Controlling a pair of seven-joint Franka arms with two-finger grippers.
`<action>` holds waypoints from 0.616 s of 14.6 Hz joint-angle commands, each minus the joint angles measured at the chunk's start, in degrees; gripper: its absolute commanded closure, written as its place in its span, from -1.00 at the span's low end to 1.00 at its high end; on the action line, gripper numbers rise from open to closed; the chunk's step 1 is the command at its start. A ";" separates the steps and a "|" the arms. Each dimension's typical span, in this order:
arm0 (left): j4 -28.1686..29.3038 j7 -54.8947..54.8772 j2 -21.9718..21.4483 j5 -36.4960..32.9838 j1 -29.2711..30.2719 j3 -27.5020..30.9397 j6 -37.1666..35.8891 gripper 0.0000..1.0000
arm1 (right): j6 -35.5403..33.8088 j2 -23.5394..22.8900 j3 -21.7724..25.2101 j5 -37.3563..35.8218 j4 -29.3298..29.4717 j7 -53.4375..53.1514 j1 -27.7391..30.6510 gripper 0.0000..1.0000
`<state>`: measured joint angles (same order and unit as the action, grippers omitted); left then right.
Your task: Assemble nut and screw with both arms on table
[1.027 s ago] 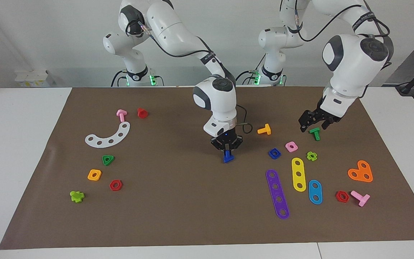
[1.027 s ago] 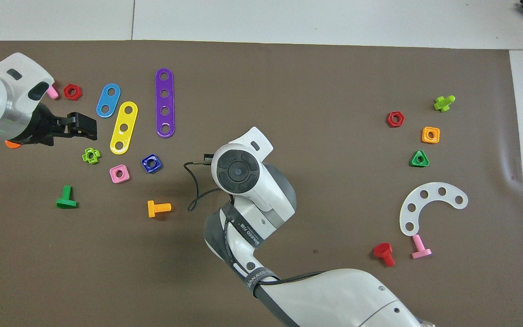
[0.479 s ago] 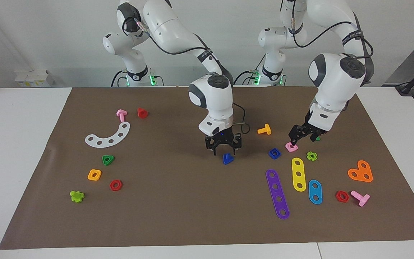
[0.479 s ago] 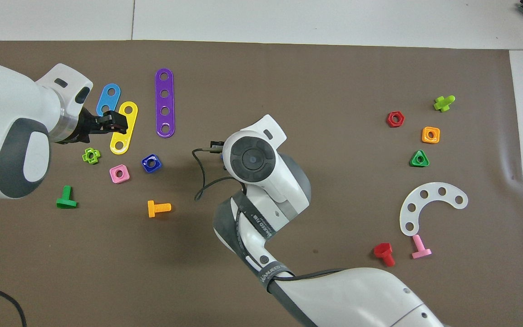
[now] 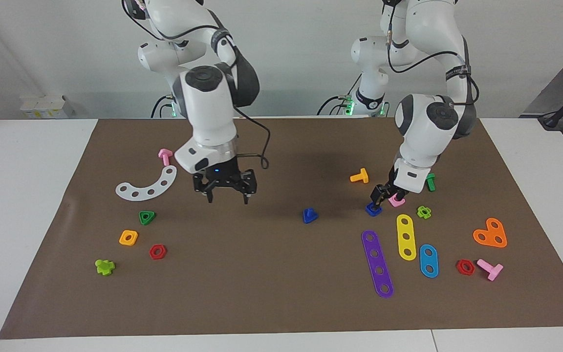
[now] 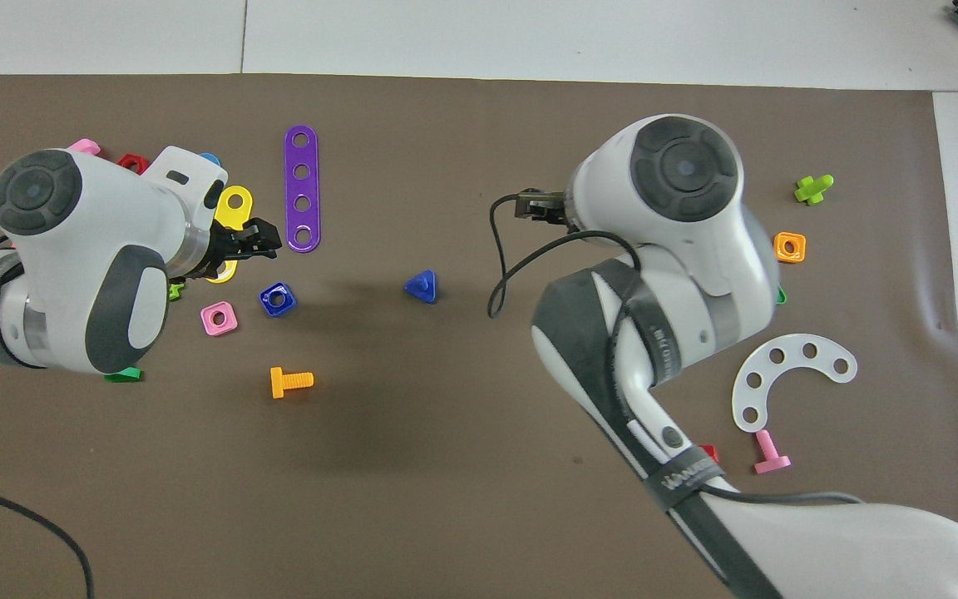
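The blue screw [image 5: 309,215] lies free on the brown mat [image 5: 262,283] near the middle, head down with its shaft up; it also shows in the overhead view [image 6: 422,285]. The blue square nut [image 5: 372,209] lies on the mat toward the left arm's end, beside the pink nut, and shows in the overhead view [image 6: 278,299]. My left gripper [image 5: 381,198] hangs just above the blue nut, fingers open, holding nothing. My right gripper [image 5: 227,198] is open and empty, raised over the mat between the white curved strip and the screw. In the overhead view its own arm hides it.
A pink square nut [image 5: 399,201], an orange screw [image 5: 359,176], a green screw [image 5: 430,182] and purple [image 5: 377,264] and yellow [image 5: 406,236] strips lie around the blue nut. A white curved strip [image 5: 147,185], a green triangular nut [image 5: 147,217] and an orange square nut [image 5: 128,237] lie toward the right arm's end.
My right gripper let go of the blue screw, rose and swung toward the right arm's end. My left gripper moved down to over the blue nut.
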<state>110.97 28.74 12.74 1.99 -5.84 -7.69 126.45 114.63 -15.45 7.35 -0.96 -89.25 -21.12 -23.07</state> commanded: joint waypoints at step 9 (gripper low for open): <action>3.72 4.66 4.93 -2.34 -1.98 1.19 4.68 -0.63 | -22.42 13.85 -0.93 3.51 -1.54 16.99 16.73 -1.00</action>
<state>112.62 31.96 18.57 1.14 -6.74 -7.54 129.84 94.67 -4.08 7.30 1.32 -89.35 -5.76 -8.19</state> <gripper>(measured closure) 0.176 0.000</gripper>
